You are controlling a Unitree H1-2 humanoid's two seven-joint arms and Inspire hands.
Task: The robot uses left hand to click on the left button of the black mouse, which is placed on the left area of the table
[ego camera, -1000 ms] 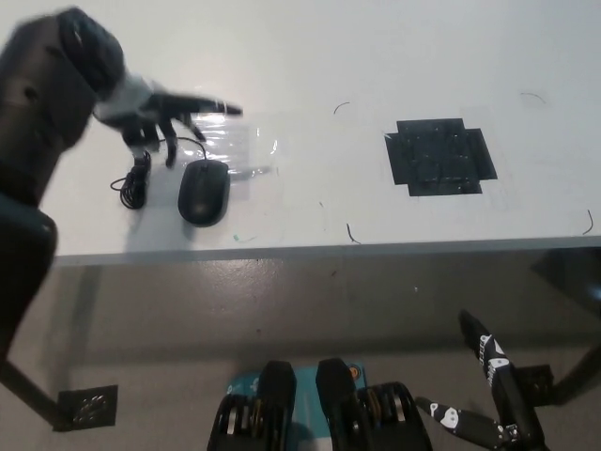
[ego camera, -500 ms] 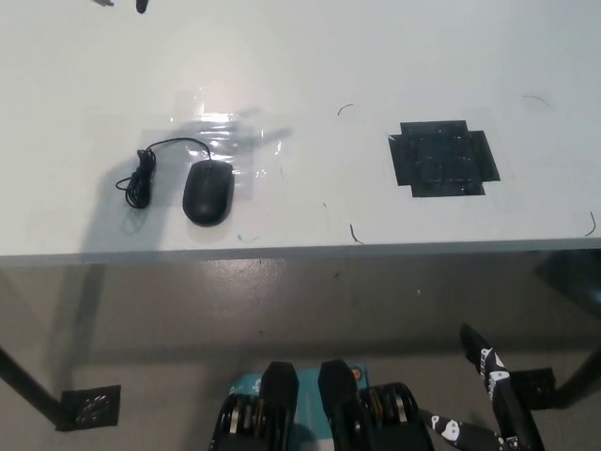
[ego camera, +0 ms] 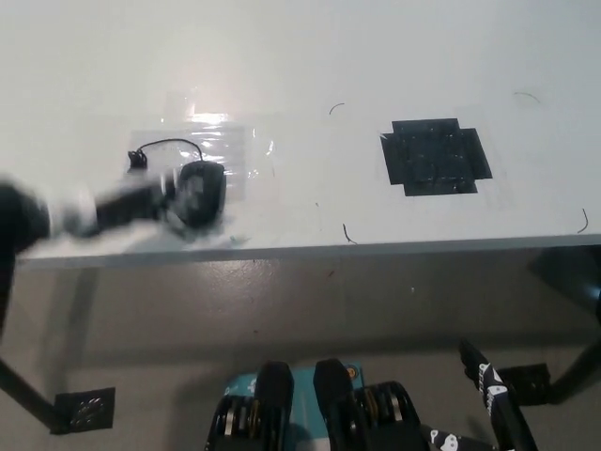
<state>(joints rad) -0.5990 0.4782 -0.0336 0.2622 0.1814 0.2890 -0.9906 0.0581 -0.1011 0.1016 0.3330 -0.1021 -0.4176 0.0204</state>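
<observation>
Mouse (ego camera: 200,192) sits on the left part of the white tabletop (ego camera: 300,66), close to the near edge, lying on a clear shiny patch of tape or film (ego camera: 211,141). Its cord (ego camera: 161,147) loops off toward 10 o'clock from it and bunches up there.

Left hand (ego camera: 155,200) comes in from the 9 o'clock side of the frame, low over the tabletop edge, and it's badly motion-blurred. It's a grey-and-dark smear, and its tip end overlaps the left side of the mouse. Honestly I can't tell how far the fingers are spread or whether anything is actually pressing on the button, the blur eats all of that. It does look like it's right against the mouse or just over it, but touching or not is a coin flip from this view.

Right hand (ego camera: 493,399) is way down at 5 o'clock in the frame, below the tabletop level, well apart from everything on top. Only part of it shows and I can't tell its fingers' state either.

Over at 2 o'clock from the mouse, well apart, there's a black taped patch (ego camera: 435,156) stuck flat on the tabletop. A few thin dark squiggle marks (ego camera: 347,232) are scattered across the surface between and around those two.
</observation>
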